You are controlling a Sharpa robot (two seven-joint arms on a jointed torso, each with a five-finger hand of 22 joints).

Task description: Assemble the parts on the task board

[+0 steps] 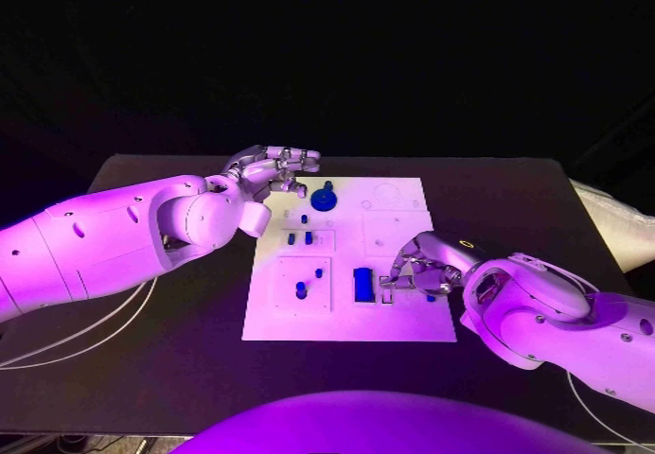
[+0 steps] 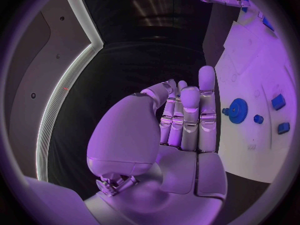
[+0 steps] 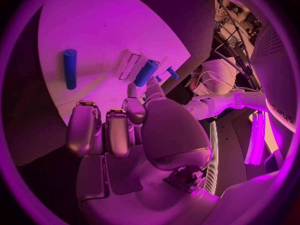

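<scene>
The white task board lies mid-table. My right hand is well above the board's right side. Its thumb and a finger pinch the end of a blue cylinder above an outlined rectangular slot. Another blue cylinder lies loose on the board near that hand. My left hand hovers at the board's far left corner, fingers apart and holding nothing, just beside a blue gear.
Several small blue parts sit in the board's left half, two more in a square recess nearer me. My left forearm stretches over the table's left side. Bare black table surrounds the board.
</scene>
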